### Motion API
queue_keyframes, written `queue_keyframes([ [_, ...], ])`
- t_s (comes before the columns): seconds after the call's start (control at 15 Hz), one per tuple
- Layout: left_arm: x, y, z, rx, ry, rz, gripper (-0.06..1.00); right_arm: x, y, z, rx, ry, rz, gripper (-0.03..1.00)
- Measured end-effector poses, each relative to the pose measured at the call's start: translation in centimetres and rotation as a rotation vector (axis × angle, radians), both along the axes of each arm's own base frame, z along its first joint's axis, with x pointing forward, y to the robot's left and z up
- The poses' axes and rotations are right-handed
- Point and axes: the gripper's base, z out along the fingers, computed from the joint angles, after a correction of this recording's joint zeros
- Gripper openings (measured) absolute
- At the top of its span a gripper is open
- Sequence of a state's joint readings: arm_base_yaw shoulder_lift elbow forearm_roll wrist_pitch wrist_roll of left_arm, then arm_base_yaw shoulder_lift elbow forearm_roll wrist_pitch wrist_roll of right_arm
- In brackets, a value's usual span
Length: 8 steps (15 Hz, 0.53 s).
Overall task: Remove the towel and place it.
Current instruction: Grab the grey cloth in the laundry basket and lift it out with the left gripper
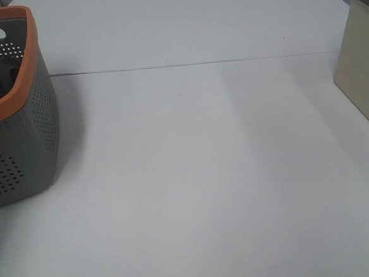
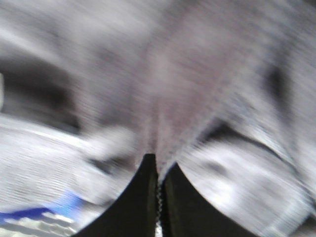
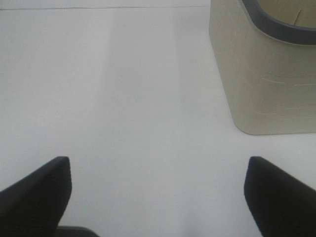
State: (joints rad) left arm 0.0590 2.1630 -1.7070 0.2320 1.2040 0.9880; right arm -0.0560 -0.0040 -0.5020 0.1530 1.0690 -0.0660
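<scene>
over table (image 3: 123,74), your right claw (image 3: 155,165) spread wide, idle beside beige bin (image 3: 266,89); left claw (image 2: 158,160) tips pressed together, apparently pinching blurred purplish towel (image 2: 168,84) for lift-out.

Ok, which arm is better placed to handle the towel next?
Left. The left gripper is shut with blurred purplish-grey cloth, likely the towel, bunched at its tips. The right gripper hangs open over the table beside the beige bin, with no cloth in its view.
</scene>
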Motion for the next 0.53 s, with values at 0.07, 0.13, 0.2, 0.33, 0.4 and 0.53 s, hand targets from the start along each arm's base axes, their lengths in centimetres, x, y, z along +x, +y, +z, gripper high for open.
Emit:
queue_keyframes([
  [0.07, 0.1, -0.2, 0.6, -0.019, -0.018, 0.008, 0.00, 0.0, 0.0, 0.0, 0.000, 0.000, 0.000, 0.85],
  [0.13, 0.1, -0.5, 2.1, -0.051, -0.064, 0.019, 0.00, 0.0, 0.0, 0.0, 0.000, 0.000, 0.000, 0.85],
  [0.2, 0.3, -0.7, 4.1, -0.078, -0.125, 0.026, 0.00, 0.0, 0.0, 0.0, 0.000, 0.000, 0.000, 0.85],
  [0.33, 0.2, -1.0, 8.2, -0.107, -0.240, 0.028, 0.00, 0.0, 0.0, 0.0, 0.000, 0.000, 0.000, 0.85],
  [0.4, 0.0, -1.2, 9.5, -0.119, -0.274, 0.029, 0.00, 0.0, 0.0, 0.0, 0.000, 0.000, 0.000, 0.85],
  [0.53, -0.4, -1.4, 10.8, -0.140, -0.307, 0.032, 0.00, 0.0, 0.0, 0.0, 0.000, 0.000, 0.000, 0.85],
])
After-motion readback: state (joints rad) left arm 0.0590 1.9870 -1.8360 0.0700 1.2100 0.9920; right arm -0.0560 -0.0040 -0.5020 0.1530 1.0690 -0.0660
